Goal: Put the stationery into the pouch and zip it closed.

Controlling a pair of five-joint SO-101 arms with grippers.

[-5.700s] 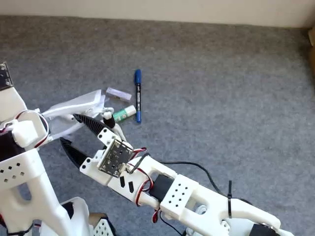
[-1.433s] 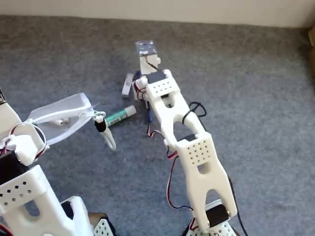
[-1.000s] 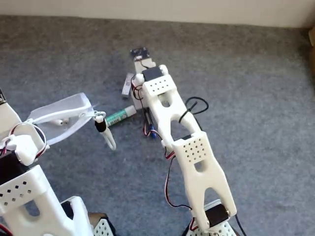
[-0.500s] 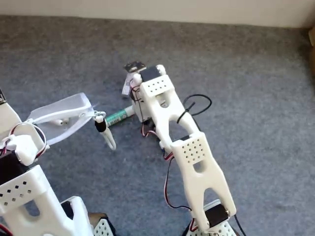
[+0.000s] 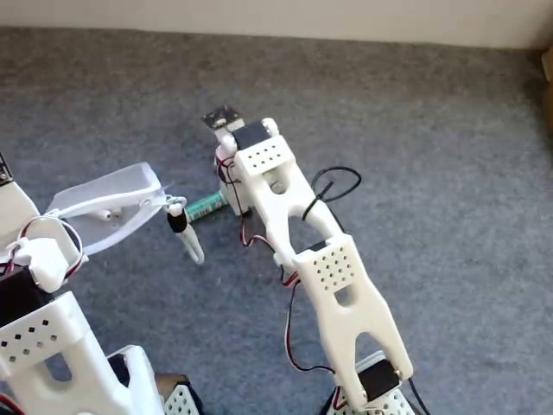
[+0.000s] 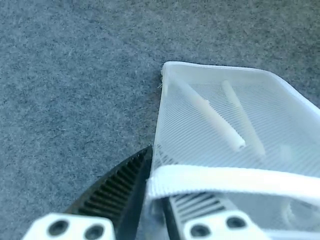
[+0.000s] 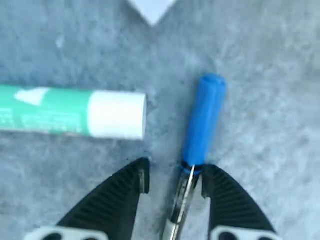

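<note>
While left fingers [image 6: 117, 192] clamp the pouch [image 6: 225, 125], right fingers [image 7: 136, 184] straddle the pen [image 7: 202, 117], open; pen, glue stick [image 7: 75, 112], zipping remain.

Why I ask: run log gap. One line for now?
left tool: shut on pouch | right tool: open, straddling blue pen | glue stick: beside pen

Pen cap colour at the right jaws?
It's a blue plastic pen cap; right wrist view shows it best.

- pouch [image 6: 225, 125]: thin net cloth, see-through, with a thick woven edge.
- pen [image 7: 202, 120]: smooth plastic, a bit shiny.
- glue stick [image 7: 75, 112]: smooth plastic.
- table [image 5: 432, 130]: fuzzy, matt cloth.
</note>
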